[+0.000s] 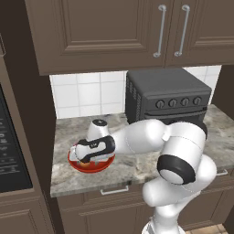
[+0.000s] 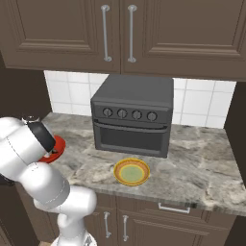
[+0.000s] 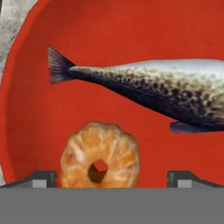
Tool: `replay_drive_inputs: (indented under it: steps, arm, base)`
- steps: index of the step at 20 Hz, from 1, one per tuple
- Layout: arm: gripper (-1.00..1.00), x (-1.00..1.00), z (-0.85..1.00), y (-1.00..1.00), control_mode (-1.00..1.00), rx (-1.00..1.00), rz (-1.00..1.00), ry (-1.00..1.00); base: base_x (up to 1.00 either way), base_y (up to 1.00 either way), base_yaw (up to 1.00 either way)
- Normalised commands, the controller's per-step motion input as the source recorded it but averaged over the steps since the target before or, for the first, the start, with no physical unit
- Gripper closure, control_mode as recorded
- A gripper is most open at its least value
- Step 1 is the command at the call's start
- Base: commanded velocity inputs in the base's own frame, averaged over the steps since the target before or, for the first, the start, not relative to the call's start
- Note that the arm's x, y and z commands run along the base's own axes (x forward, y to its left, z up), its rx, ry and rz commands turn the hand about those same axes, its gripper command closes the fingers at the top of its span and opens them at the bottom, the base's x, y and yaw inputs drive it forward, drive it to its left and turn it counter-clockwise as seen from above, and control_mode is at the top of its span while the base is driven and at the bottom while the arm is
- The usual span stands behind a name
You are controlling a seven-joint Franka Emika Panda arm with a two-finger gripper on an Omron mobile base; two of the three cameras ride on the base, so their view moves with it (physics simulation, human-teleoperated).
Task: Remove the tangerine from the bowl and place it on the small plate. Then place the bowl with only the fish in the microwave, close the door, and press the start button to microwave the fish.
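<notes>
One tangerine (image 3: 100,156) nearest, between wide pincer (image 3: 111,177) tips; one fish (image 3: 148,89) beside, apparently apart; one bowl (image 3: 26,113).

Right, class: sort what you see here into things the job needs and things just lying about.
Job: tangerine, fish, red bowl, small plate, microwave, open tool.
Lying about: toaster oven, upper cabinets.

Bright red bowl (image 3: 26,109); speckled grey-black fish (image 3: 153,87), silvery back; orange tangerine (image 3: 100,155). Small plate (image 2: 131,171) yellow-orange rim, pale green centre. Counter (image 2: 202,163) grey-brown marbled. Toaster oven (image 2: 134,115) dark grey.
</notes>
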Motion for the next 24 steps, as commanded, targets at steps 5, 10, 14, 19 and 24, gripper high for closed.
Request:
replay_drive_inputs:
  steps: [5,10,14,19,24]
  arm:
    - [-1.0,0.14,-0.09,0.0,-1.0,0.06,0.0,0.0]
    - [1.0,0.03,-0.15,0.0,-1.0,0.04,0.0,0.0]
    - [1.0,0.0,-0.11,0.0,-1.0,0.02,0.0,0.0]
    - [1.0,-0.14,0.17,0.0,-1.0,0.0,0.0,-0.07]
    - [1.0,-0.48,0.65,-0.27,-1.0,0.0,0.0,-0.09]
  base:
    - [0.0,0.0,0.0]
    - [0.0,0.0,0.0]
    - [0.0,0.0,0.0]
    - [0.0,0.0,0.0]
    - [0.0,0.0,0.0]
